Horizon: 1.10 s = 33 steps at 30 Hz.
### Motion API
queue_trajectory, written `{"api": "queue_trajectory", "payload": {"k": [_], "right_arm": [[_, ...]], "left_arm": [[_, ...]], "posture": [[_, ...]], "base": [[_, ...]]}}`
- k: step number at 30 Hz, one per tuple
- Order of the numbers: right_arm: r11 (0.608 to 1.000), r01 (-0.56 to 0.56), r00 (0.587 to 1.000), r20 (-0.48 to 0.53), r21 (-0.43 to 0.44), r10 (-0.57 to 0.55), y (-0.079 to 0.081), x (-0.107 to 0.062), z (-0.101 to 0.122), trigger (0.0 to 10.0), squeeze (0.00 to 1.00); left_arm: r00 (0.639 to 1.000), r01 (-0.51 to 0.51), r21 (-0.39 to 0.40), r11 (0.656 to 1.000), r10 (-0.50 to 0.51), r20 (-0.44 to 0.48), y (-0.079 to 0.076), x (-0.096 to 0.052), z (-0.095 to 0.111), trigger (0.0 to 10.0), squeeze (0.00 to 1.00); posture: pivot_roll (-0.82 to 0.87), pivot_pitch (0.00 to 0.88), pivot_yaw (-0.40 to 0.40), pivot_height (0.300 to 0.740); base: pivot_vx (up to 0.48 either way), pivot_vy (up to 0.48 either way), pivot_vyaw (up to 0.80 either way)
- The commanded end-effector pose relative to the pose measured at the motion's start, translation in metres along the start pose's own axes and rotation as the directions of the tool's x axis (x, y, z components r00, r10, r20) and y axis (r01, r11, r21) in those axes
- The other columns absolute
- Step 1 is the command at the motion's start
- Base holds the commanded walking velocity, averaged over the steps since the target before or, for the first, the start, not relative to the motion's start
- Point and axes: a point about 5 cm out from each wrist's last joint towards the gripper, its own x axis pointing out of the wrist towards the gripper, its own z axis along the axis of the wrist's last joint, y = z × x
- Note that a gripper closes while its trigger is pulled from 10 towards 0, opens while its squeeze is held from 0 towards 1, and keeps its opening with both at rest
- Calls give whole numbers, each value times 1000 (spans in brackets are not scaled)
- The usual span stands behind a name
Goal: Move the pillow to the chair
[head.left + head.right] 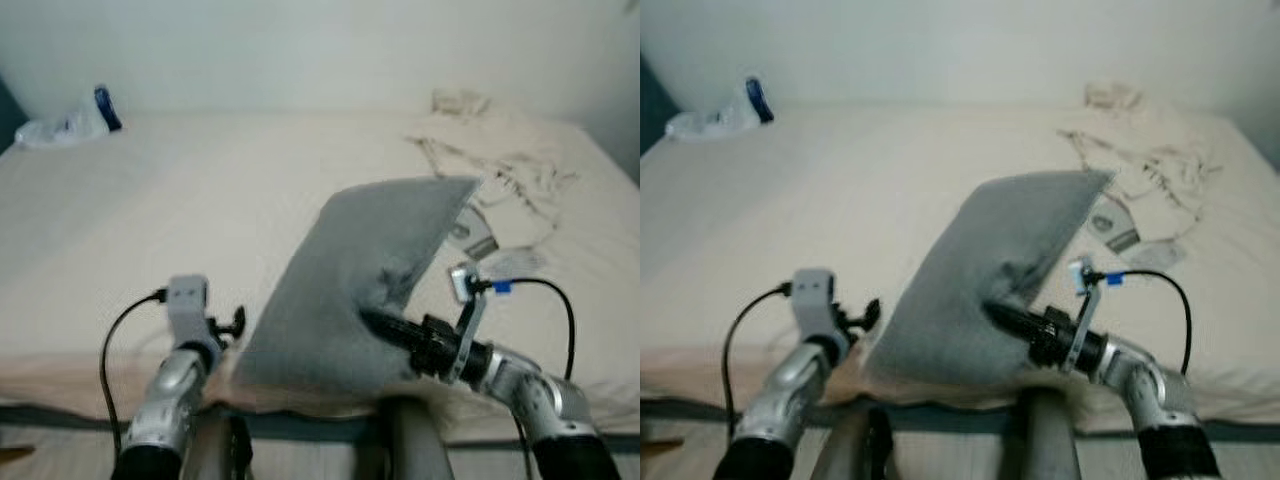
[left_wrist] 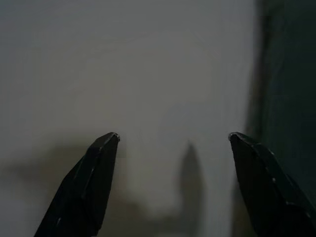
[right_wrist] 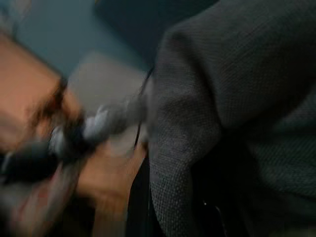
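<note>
A grey pillow (image 1: 350, 270) is propped at a tilt on the near edge of the bed (image 1: 180, 200), one corner raised toward the back. My right gripper (image 1: 375, 322) is shut on the pillow's lower right side, and the fabric dents where the black fingers pinch it. In the right wrist view the bunched grey weave (image 3: 237, 98) sits right against the camera. My left arm (image 1: 175, 380) is low just off the pillow's left edge. The left gripper (image 2: 173, 136) is open, its fingers wide apart before a pale surface, with nothing between them.
A plastic bag with a blue item (image 1: 70, 122) lies at the bed's back left. Crumpled pale cloth (image 1: 500, 160) and some paper tags (image 1: 480, 235) lie at the back right. The dark bed frame edge (image 1: 300, 425) runs just below my arms. A wall stands behind the bed.
</note>
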Motion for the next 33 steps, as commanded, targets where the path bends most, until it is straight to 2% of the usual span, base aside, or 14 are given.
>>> {"api": "queue_trajectory", "payload": {"k": [1, 6, 11, 14, 16, 17, 18, 20, 23, 27, 28, 30, 32, 33], "right_arm": [[991, -136, 989, -67, -8, 135, 18, -4, 2, 0, 0], [998, -53, 988, -145, 14, 55, 12, -26, -13, 0, 0], [999, 7, 987, -162, 49, 1, 10, -31, -28, 0, 0], [997, 7, 987, -162, 72, 4, 15, -30, -32, 0, 0], [997, 5, 986, -166, 75, 7, 16, -30, -32, 0, 0], [996, 12, 986, -169, 85, 2, 18, -33, -34, 0, 0], [996, 12, 986, -169, 85, 2, 18, -33, -34, 0, 0], [996, 22, 985, -175, 90, -6, 18, -35, -37, 0, 0], [995, 29, 984, -179, 97, -11, 18, -38, -41, 0, 0], [994, 37, 979, -203, 98, -16, 19, -38, -47, 0, 0], [995, 37, 977, -211, 98, -15, 19, -38, -48, 0, 0], [995, 37, 977, -211, 98, -15, 19, -38, -48, 0, 0], [995, 35, 976, -216, 97, -13, 19, -36, -49, 0, 0], [995, 32, 976, -219, 95, -10, 19, -35, -50, 0, 0]], "left_arm": [[999, -16, -22, 1000, 15, -38, 16, -2, -4, 10000, 0], [996, 58, -136, 989, -66, -60, 15, 3, -1, 10000, 0], [949, 223, -329, 917, -281, -140, -5, -2, -13, 10000, 0], [867, 298, -563, 771, -465, -177, -20, -12, -26, 10000, 0], [847, 307, -612, 729, -503, -173, -23, -13, -28, 10000, 0], [820, 299, -757, 582, -562, -108, -28, -17, -29, 10000, 0], [820, 299, -757, 582, -562, -108, -28, -17, -29, 10000, 0], [804, 308, -825, 475, -593, -41, -31, -20, -27, 10000, 0], [781, 344, -862, 371, -623, 44, -35, -24, -22, 10000, 0], [689, 429, -826, 365, -724, 37, -52, -34, -20, 10000, 0], [667, 456, -791, 409, -745, -1, -59, -36, -23, 10000, 0], [667, 456, -791, 409, -745, -1, -59, -36, -23, 10000, 0], [653, 491, -724, 485, -755, -64, -68, -37, -27, 10000, 0], [673, 505, -643, 576, -729, -124, -73, -34, -32, 10000, 0]], "posture": [[7, 171, 48, 567], [6, 175, 47, 567], [18, 176, 47, 567], [20, 177, 49, 567], [20, 177, 49, 567], [16, 179, 55, 567], [16, 179, 55, 567], [15, 180, 56, 567], [15, 181, 56, 567], [19, 182, 54, 567], [19, 182, 54, 567], [19, 182, 54, 567], [21, 181, 54, 567], [21, 181, 54, 567]], "base": [[0, 0, 0], [0, 0, 0], [0, 0, 0], [0, 0, 0], [0, 0, 0], [0, 0, 0], [0, 0, 0], [0, 0, 0], [0, 0, 0], [0, 0, 0], [0, 0, 0], [0, 0, 0], [0, 0, 0], [0, 0, 0]]}}
